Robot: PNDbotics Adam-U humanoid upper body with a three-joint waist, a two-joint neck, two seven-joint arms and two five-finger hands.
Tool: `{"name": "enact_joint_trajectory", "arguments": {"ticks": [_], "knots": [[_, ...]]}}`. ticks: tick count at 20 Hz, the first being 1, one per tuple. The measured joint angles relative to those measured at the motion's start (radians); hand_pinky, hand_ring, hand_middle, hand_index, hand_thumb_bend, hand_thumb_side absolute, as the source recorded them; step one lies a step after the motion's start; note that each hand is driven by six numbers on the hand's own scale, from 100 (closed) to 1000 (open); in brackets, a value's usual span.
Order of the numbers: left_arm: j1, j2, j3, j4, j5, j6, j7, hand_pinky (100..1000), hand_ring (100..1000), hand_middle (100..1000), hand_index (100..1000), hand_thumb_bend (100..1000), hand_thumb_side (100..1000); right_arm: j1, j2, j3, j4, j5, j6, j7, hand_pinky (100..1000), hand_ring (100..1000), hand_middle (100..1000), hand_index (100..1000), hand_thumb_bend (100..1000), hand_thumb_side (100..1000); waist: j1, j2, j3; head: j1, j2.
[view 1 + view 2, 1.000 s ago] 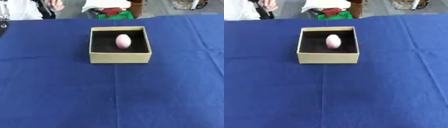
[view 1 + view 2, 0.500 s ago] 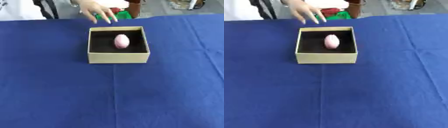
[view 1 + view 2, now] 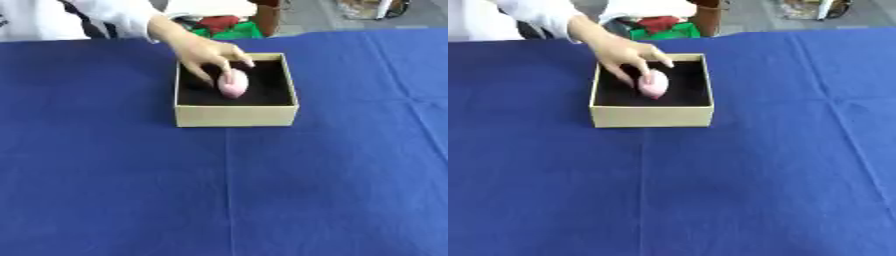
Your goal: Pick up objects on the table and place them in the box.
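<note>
Table (image 3: 105, 190): covered by a dark blue cloth, on which faint fold creases are seen running across and down the middle; the cloth fills nearly the whole of both views.

Far edge: beyond the table a grey floor is seen, along with a heap of red and green items (image 3: 223, 26) just behind the box.

Box (image 3: 234, 116): a rectangular tan cardboard box with low walls and a black lining, set on the cloth in the upper middle, slightly left of centre in the right eye view. It stands upright with its open top turned to the camera.

Person's sleeve (image 3: 114, 15): a white sleeve is seen coming in from the upper left corner, slanting down toward the box.

Person's hand (image 3: 203, 52): a bare hand is reached over the box's far left corner and down into it. Its fingers are spread and bent downward, with the tips laid on or round the upper end of the pink object; whether the object is actually pinched cannot be told.

Pink object (image 3: 233, 85): a small pale pink, egg-shaped thing, lying inside the box on the black lining, a little left of the box's middle. Its upper end is partly covered by the person's fingers.

Robot's hands: neither the left nor the right is shown in either view, so their state cannot be told.
</note>
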Motion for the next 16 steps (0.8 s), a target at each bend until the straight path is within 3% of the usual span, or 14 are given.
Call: {"name": "enact_joint_trajectory", "arguments": {"ticks": [16], "knots": [[0.003,-0.005,0.009,0.000,-0.016,-0.017,0.023,620,648,656,683,447,733,0.001,0.000,0.000,0.000,0.000,0.000,0.000,760,740,749,849,252,1000,0.000,0.000,0.000,-0.001,0.000]]}}
